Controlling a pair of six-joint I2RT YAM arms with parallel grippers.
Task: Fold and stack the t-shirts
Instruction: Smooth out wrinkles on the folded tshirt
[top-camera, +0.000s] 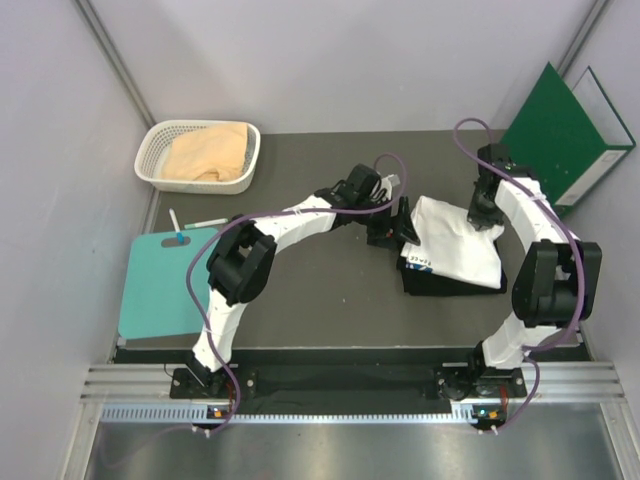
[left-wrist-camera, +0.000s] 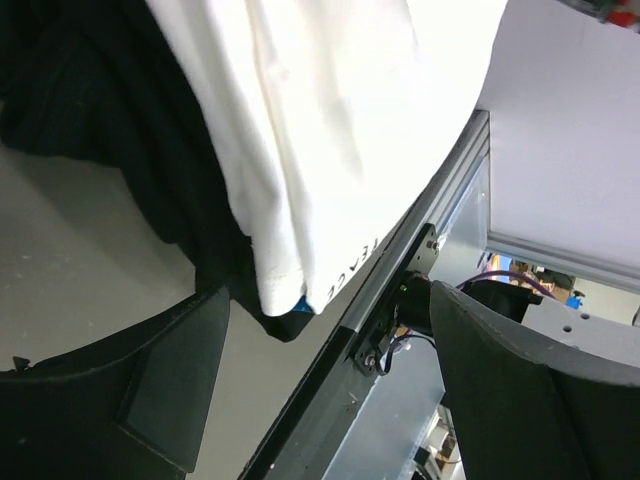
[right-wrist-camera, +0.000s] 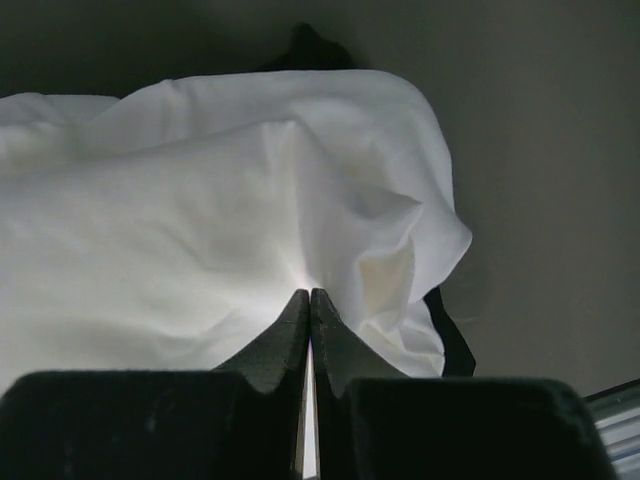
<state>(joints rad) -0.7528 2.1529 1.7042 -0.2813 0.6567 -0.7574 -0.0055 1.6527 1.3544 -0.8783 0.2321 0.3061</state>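
Observation:
The white t-shirt (top-camera: 455, 240) lies folded on top of the black t-shirt (top-camera: 440, 284) at the right middle of the table. A third t-shirt, tan-peach (top-camera: 205, 152), sits bunched in a white basket (top-camera: 150, 150) at the back left. My left gripper (top-camera: 395, 225) is open at the stack's left edge. Its fingers (left-wrist-camera: 150, 400) are spread wide with nothing between them, and the white shirt's lettered corner (left-wrist-camera: 300, 150) hangs just beyond them over black cloth (left-wrist-camera: 100, 120). My right gripper (top-camera: 485, 215) is shut, its tips (right-wrist-camera: 310, 296) touching the white cloth (right-wrist-camera: 200, 200) at the far right.
A teal board (top-camera: 165, 285) lies flat at the front left, with two small white pens (top-camera: 205, 222) just behind it. A green binder (top-camera: 565, 130) leans at the back right corner. The table's metal front rail (left-wrist-camera: 400, 250) runs well away from the left gripper.

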